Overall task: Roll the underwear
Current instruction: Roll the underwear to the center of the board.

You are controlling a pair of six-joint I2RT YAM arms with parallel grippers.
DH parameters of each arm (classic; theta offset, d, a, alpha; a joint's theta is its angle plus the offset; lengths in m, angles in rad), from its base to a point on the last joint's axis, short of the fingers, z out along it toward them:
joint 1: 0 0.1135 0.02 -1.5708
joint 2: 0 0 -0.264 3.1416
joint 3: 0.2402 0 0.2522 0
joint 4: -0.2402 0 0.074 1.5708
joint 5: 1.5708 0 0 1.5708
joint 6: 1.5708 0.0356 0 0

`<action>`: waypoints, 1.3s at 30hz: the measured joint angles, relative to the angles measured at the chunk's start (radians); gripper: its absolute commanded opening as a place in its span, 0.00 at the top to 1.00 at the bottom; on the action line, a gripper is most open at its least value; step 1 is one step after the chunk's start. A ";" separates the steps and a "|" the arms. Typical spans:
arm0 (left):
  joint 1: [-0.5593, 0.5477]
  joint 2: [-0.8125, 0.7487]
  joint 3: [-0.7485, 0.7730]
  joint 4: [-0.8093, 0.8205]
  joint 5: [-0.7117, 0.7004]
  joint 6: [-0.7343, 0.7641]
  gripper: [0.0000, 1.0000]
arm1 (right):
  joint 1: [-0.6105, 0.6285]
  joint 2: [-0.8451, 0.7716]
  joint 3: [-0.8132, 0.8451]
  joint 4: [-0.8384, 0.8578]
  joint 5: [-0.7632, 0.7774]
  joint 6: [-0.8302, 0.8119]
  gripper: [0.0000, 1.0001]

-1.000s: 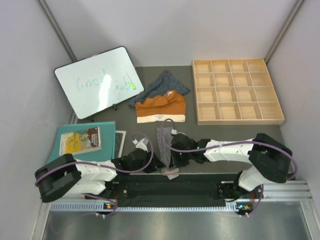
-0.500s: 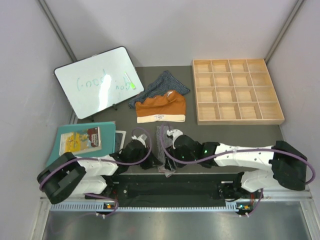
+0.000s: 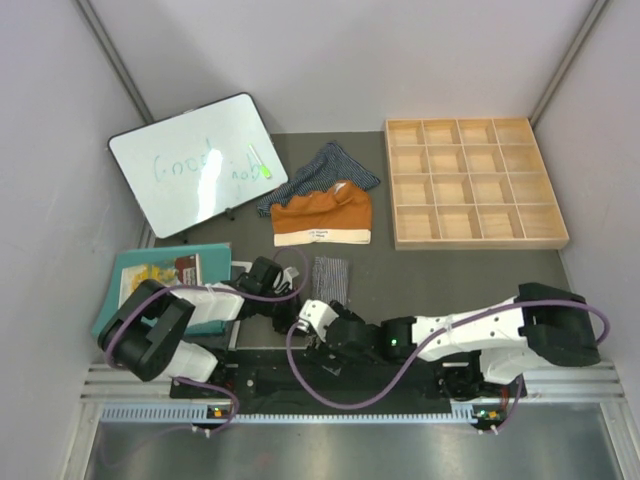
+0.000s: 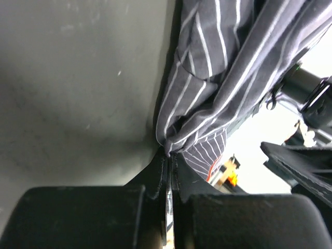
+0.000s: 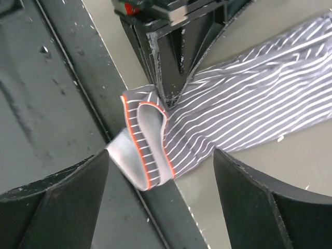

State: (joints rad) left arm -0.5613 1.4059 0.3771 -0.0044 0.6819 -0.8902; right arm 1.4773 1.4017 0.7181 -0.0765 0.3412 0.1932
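At the near table edge, left gripper point(image 4: 168, 155) is clamped tight on a bunched corner of the grey pinstriped pair point(image 4: 218, 67), the cloth drawn to a point between its fingers. Right gripper point(image 5: 161, 174) hangs spread wide over the folded waistband point(image 5: 148, 137), touching nothing that I can see. Garment lies mostly flat on the dark table point(image 3: 450, 275), waistband end at the front edge. Rust-orange pair point(image 3: 322, 213) and navy striped pair point(image 3: 322, 168) overlap, farther back. Judgement: cloth is light and limp and won't hold shape, so a roll would likely spring loose unless pinned. Best hold looks to be the thicker elastic waistband, pinched through both layers.
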 measured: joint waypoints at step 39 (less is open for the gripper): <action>0.070 0.058 0.063 -0.190 0.089 0.192 1.00 | 0.115 0.263 0.104 0.053 0.091 -0.194 0.27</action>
State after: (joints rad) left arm -0.4915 1.4639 0.4400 -0.1944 0.7712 -0.6987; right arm 1.5921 1.6650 0.8223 -0.0231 0.4324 -0.0010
